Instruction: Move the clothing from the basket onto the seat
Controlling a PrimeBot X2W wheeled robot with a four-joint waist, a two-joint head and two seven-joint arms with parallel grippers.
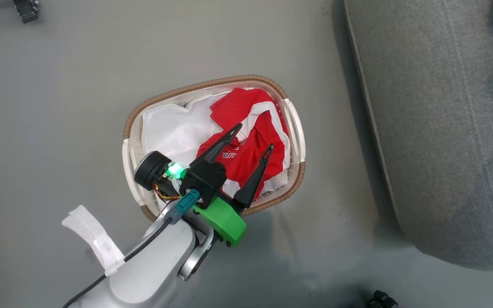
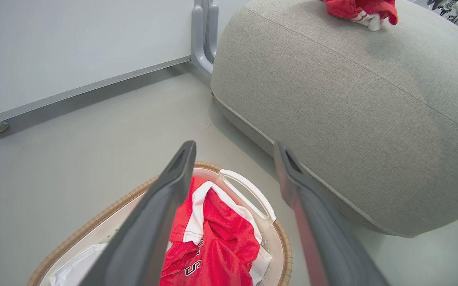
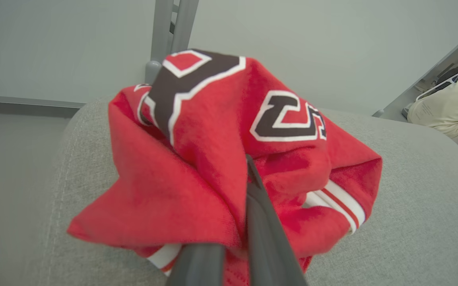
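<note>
Your left gripper (image 1: 255,136) hung spread over the basket (image 1: 212,83), red jersey (image 1: 246,107) inside. At three o'clock, on the seat (image 1: 443,128), your right gripper (image 3: 239,186) pinched the second jersey (image 3: 197,159).

- Left end effector (image 1: 255,135): two long black fingers (image 1: 217,145), tapering, slotted near the tips.
- Black wrist block (image 1: 206,177), bright green housing (image 1: 225,222) behind it.
- Teal connector (image 1: 187,203) with a black cable (image 1: 137,247).
- Pale grey forearm (image 1: 156,269) wrapped with white tape (image 1: 92,239).
</note>
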